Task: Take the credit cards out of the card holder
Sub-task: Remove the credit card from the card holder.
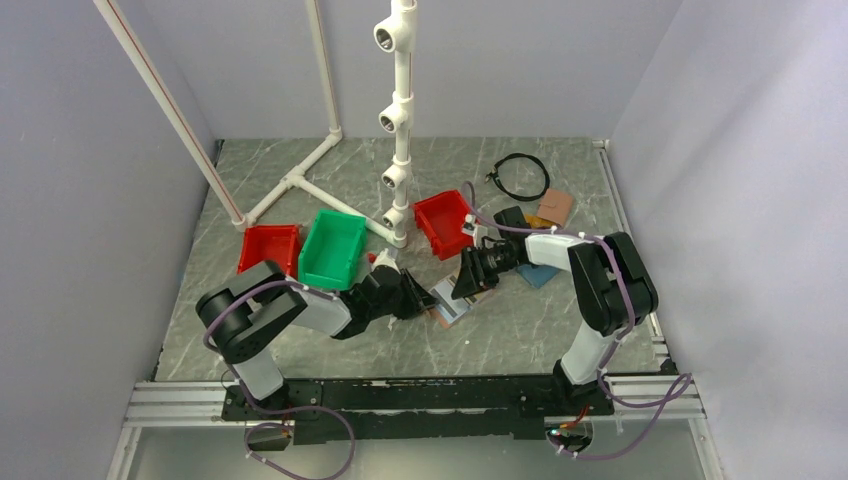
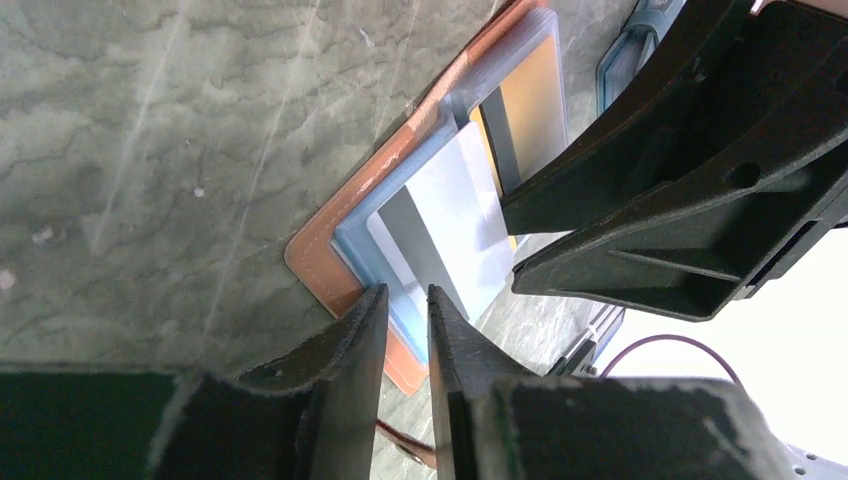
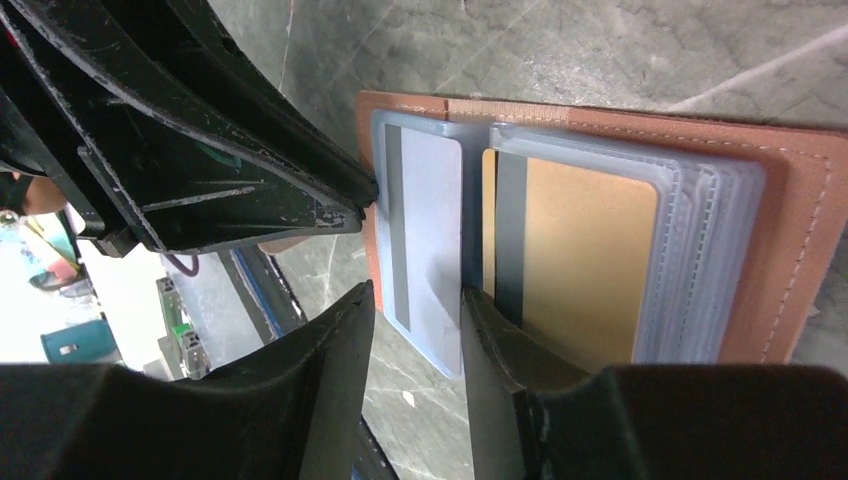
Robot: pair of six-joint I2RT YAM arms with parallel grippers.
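The card holder [image 1: 452,302] lies open on the table between my two grippers, tan leather [image 3: 790,200] with light blue lining. A grey-white card [image 3: 430,220] sits in its left pocket and a gold-tan card [image 3: 590,260] in the clear sleeves; a dark stripe shows across the gold one. My left gripper [image 2: 408,295] is low at the holder's corner [image 2: 320,250], its jaws a narrow gap apart with the blue edge showing between them. My right gripper [image 3: 415,295] straddles the corner of the grey-white card's pocket, jaws apart, one finger touching the pocket's edge.
A green bin [image 1: 333,247] and two red bins [image 1: 270,247] [image 1: 443,222] stand behind the holder, by a white pipe stand [image 1: 398,130]. A black cable loop [image 1: 522,177] and other wallets [image 1: 555,207] [image 1: 538,275] lie at the right. The two grippers' fingers nearly meet over the holder.
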